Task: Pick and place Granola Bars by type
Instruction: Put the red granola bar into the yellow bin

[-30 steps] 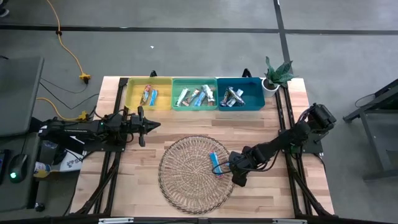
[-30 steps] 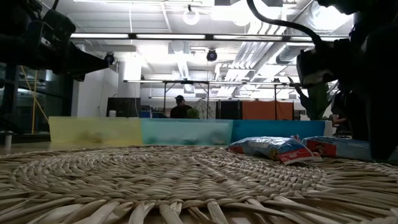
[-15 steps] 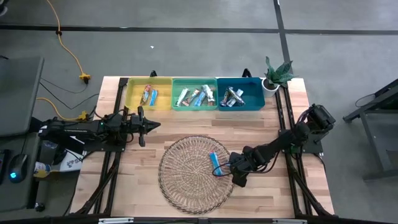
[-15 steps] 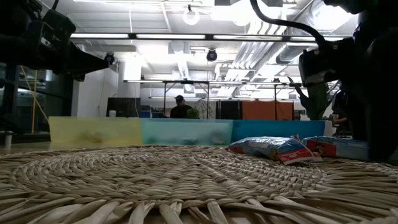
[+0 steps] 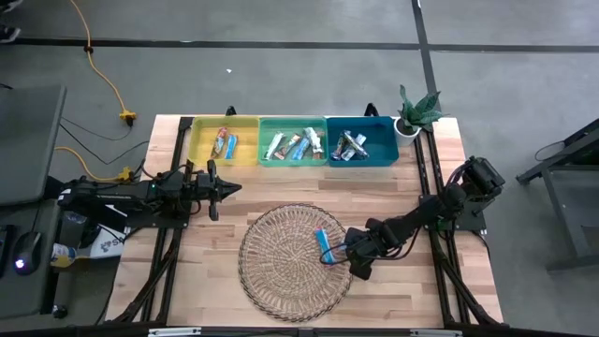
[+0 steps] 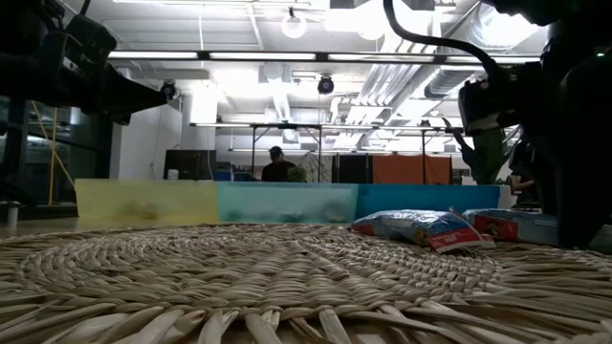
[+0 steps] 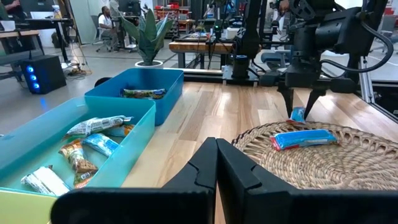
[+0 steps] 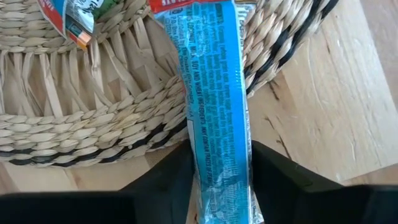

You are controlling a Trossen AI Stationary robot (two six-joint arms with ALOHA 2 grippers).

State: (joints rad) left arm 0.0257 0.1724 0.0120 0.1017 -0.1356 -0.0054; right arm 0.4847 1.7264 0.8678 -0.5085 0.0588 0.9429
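Two blue-wrapped granola bars lie at the right side of the round wicker mat (image 5: 292,264). One (image 5: 323,241) rests flat on the weave. The other (image 8: 214,93) lies across the mat's rim, its near end on the wooden table. My right gripper (image 8: 221,177) points down over that second bar, a finger on each side of it. My left gripper (image 5: 225,188) hangs shut at the table's left, clear of everything. More bars lie in three bins at the far edge. My right gripper has the blue bar's two long edges (image 8: 198,163) between its fingers, near the end that lies on the table. The fingers come from above, pointing steeply down, and stand across the bar. The bar lies flat, partly on the mat's rim and partly on the wood.
A yellow bin (image 5: 225,142), a teal bin (image 5: 293,142) and a blue bin (image 5: 360,142) stand in a row at the far edge, each holding bars. A small potted plant (image 5: 418,112) is at the far right corner. Bare wood lies between the mat and the bins.
In the low view my right gripper's dark finger has drawn a little inward along the red-labelled bar. Both bars lie where they were.
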